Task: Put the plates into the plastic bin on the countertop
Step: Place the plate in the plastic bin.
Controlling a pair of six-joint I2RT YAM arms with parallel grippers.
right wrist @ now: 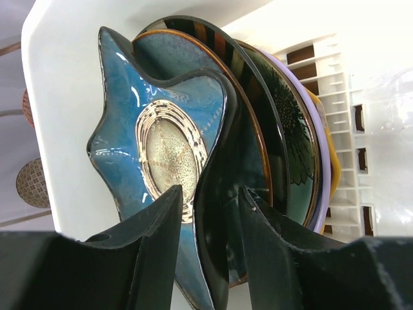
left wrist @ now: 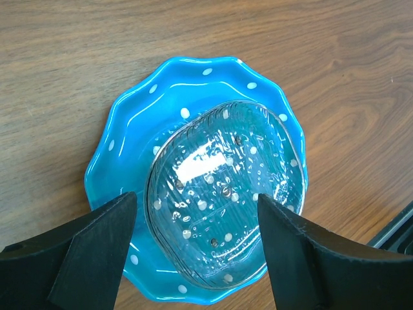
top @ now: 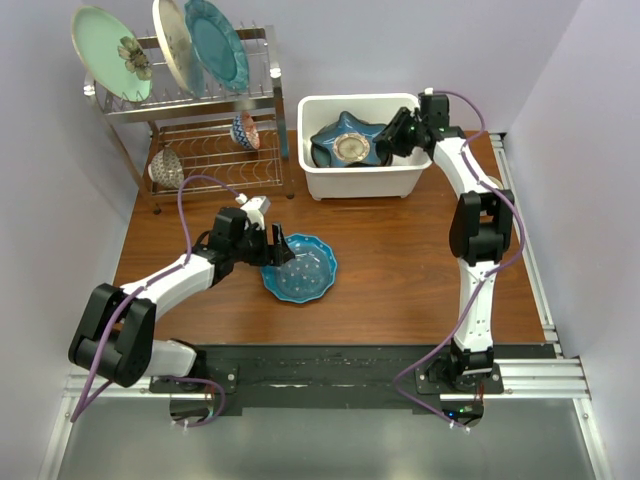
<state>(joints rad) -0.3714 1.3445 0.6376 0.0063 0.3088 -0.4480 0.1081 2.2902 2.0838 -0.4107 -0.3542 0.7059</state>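
Note:
A blue scalloped white-dotted plate [top: 305, 272] lies on the countertop [top: 400, 260]. In the left wrist view the plate [left wrist: 129, 129] carries a clear glass dish [left wrist: 226, 187]. My left gripper [top: 277, 250] [left wrist: 197, 200] hovers open over its left part. The white plastic bin [top: 360, 182] holds the dark-blue star-shaped plate [top: 345, 140] [right wrist: 129, 110] on several stacked plates, including a lilac one [right wrist: 324, 174]. My right gripper [top: 395, 135] [right wrist: 210, 190] straddles the star plate's right point, jaws apart with a gap showing.
A chrome wire rack [top: 215, 110] stands at the back left with a mint flower plate [top: 108, 52], a dark-rimmed cream plate [top: 172, 45] and a teal plate [top: 215, 42]. Two small patterned bowls [top: 244, 130] [top: 166, 168] sit on its lower shelf.

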